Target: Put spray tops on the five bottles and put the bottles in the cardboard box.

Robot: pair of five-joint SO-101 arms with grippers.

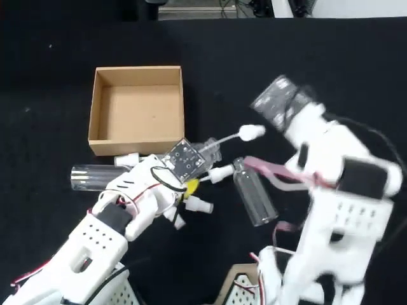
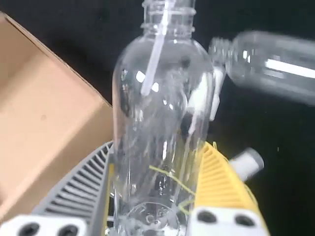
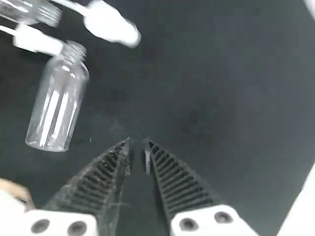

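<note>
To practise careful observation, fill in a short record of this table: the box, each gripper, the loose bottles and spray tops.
box: open, no bottles inside
left gripper: shut on a clear bottle; spray top with its tube partly in the neck
right gripper: shut, holding nothing
second bottle: lying near the right gripper, uncapped
third bottle: lying beside the box, on the arms' side
loose spray tops: several lying by the left gripper

Black tabletop (image 1: 356, 70) — cables (image 1: 236, 7), pale floor (image 1: 191, 13) beyond
</note>
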